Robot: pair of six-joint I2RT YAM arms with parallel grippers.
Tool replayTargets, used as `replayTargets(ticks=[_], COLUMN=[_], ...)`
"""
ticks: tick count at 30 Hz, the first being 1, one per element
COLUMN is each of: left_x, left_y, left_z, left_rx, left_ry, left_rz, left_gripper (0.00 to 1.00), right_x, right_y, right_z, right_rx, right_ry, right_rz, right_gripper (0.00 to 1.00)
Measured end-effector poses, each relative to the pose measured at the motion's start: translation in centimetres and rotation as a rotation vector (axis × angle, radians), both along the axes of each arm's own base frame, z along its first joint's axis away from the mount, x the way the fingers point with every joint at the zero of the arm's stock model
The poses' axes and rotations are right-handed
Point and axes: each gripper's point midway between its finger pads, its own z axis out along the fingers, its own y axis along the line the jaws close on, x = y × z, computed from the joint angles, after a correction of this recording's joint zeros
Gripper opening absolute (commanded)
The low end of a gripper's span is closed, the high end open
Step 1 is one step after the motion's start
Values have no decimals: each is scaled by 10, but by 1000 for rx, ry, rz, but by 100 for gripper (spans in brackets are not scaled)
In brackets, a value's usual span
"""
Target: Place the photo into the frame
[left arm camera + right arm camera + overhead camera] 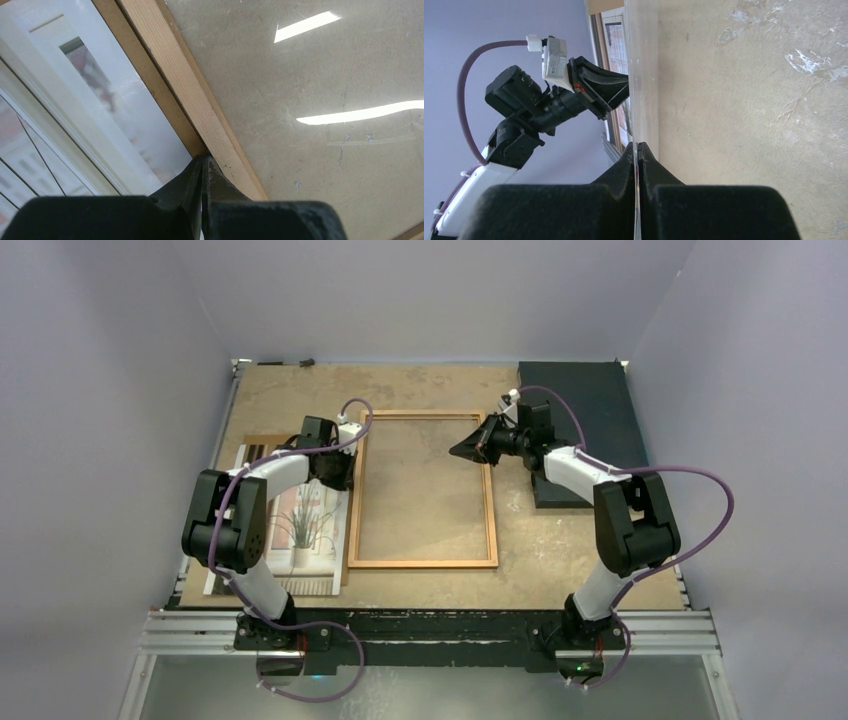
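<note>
While the left gripper (202,167) and right gripper (638,150), the latter pinching a clear sheet, are set at opposite rails of the flat-lying frame (422,563), laying the sheet into it is judged the step in hand, and next the photo (305,525) just left of it must be pinched by 1 edge.

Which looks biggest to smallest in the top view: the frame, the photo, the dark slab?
1. the frame.
2 and 3 unranked: the photo, partly under the left arm, and the dark slab, partly under the right arm, look alike.
</note>
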Motion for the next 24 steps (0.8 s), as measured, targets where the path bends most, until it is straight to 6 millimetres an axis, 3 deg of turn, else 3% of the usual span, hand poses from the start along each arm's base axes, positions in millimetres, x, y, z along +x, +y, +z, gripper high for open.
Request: replayTargets(ticks=[4,11,15,24], left_x=[0,0,0,0], left_y=[0,0,0,0], left_z=[0,0,0,0], left_rx=[0,-1,-1,-1], left_ry=[-4,-5,-5,-6], left_rz=[0,0,0,0], left_gripper=[0,0,0,0], right_x=[0,2,4,4], right_y=[-3,-7,-7,-1], right_z=[-6,-17,-28,-50], right_rx=[-32,-135,-194,-342], right_ry=[-7,-23,-23,-17], right_rz=[0,8,26,85], right_gripper=[11,48,64,82])
